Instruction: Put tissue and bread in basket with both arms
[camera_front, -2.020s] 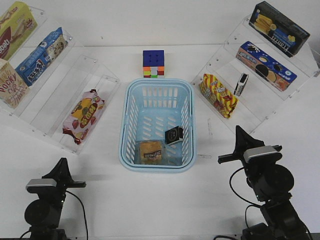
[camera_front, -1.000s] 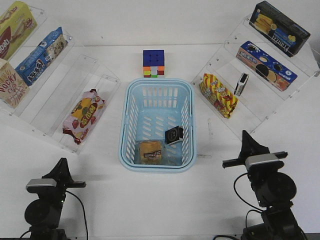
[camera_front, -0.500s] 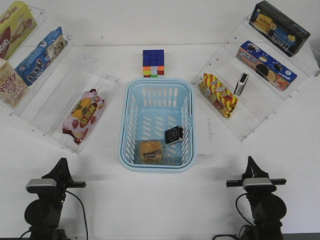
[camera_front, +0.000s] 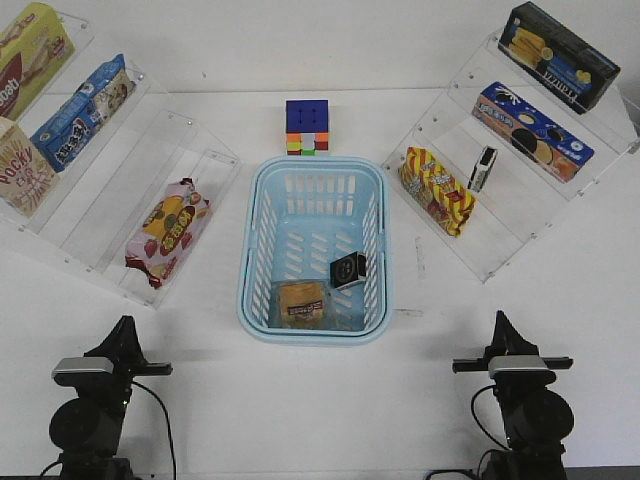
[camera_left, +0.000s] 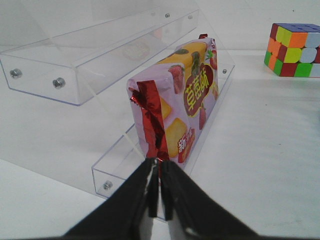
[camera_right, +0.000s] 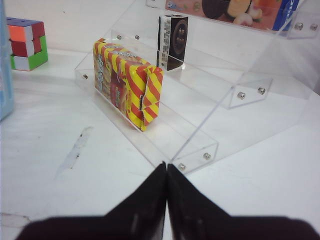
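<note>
The light-blue basket (camera_front: 262, 238) stands mid-table. Inside it lie the bread (camera_front: 301, 303), a golden-tan bun in clear wrap, and a black tissue pack (camera_front: 348, 269) against the right wall. A second black tissue pack stands upright on the right shelf (camera_front: 482, 168), also in the right wrist view (camera_right: 172, 41). My left gripper (camera_front: 124, 333) sits at the near left, shut and empty; in the left wrist view (camera_left: 159, 164) its tips nearly touch. My right gripper (camera_front: 501, 327) sits at the near right, shut and empty, as in the right wrist view (camera_right: 166, 167).
A multicoloured cube (camera_front: 307, 127) stands behind the basket. Clear stepped shelves flank it: the left one holds a red-and-yellow snack bag (camera_front: 167, 230) and boxes, the right one a striped snack bag (camera_front: 436, 190) and cookie boxes (camera_front: 532, 131).
My right arm has drawn back from beside the basket toward the near table edge and lowered. The left arm, basket, bread and tissue have not moved.
</note>
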